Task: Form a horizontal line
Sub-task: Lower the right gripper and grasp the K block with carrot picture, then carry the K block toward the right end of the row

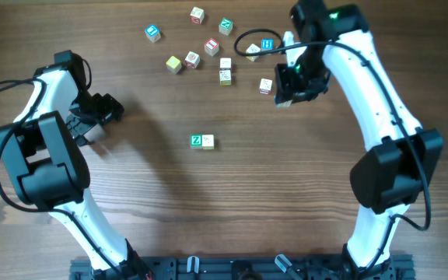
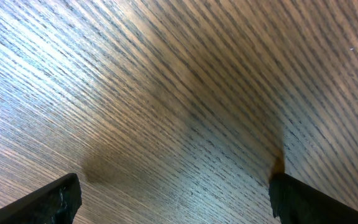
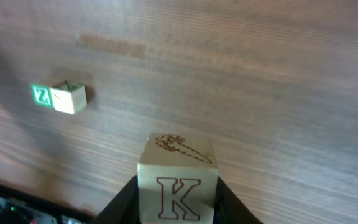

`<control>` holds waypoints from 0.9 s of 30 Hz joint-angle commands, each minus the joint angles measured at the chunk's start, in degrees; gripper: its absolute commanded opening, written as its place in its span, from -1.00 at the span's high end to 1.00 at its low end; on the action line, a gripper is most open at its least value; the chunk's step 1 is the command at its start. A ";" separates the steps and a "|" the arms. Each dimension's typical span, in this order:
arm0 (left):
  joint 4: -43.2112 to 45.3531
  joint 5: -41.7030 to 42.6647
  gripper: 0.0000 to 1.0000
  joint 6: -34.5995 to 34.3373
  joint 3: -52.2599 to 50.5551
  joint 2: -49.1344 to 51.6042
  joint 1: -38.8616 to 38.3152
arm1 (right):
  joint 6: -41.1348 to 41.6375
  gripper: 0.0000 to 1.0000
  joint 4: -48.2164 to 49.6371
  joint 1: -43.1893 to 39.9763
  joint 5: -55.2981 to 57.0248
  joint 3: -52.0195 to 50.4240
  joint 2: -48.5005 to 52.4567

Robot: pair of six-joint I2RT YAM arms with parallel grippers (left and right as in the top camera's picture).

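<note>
Over the wooden worktop [image 1: 208,218], the short row of tiny wooden alphabet cubes [image 1: 202,141], green Z touching a cream one, lies centrally, long axis left to right, well apart from the right fingers [image 1: 288,95]. At the left wrist, the left fingers [image 2: 55,199] stand spread over bare wood. At the right wrist, the right fingers pinch a cream wooden K cube [image 3: 178,186]; the row lies ahead-left, cream end nearer.

left claw [image 2: 173,202]: jaws spread wide, only wood showing between them
fingers [image 2: 51,202]: black tips, one in each lower corner
table [image 2: 166,74]: diagonal wood grain, soft shadow across the middle
</note>
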 commanded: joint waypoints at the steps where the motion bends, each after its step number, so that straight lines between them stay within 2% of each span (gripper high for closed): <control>1: 0.20 -1.86 -1.00 0.07 -0.68 1.22 0.39 | 3.85 0.59 4.55 4.17 -0.76 -6.99 0.48; 10: 0.20 -1.86 -1.00 0.07 -0.68 1.22 0.39 | 6.73 0.59 12.02 8.31 -0.74 -15.93 0.48; 27: 0.20 -1.86 -1.00 0.07 -0.68 1.22 0.39 | 7.74 0.58 14.34 9.38 -0.61 -16.04 0.48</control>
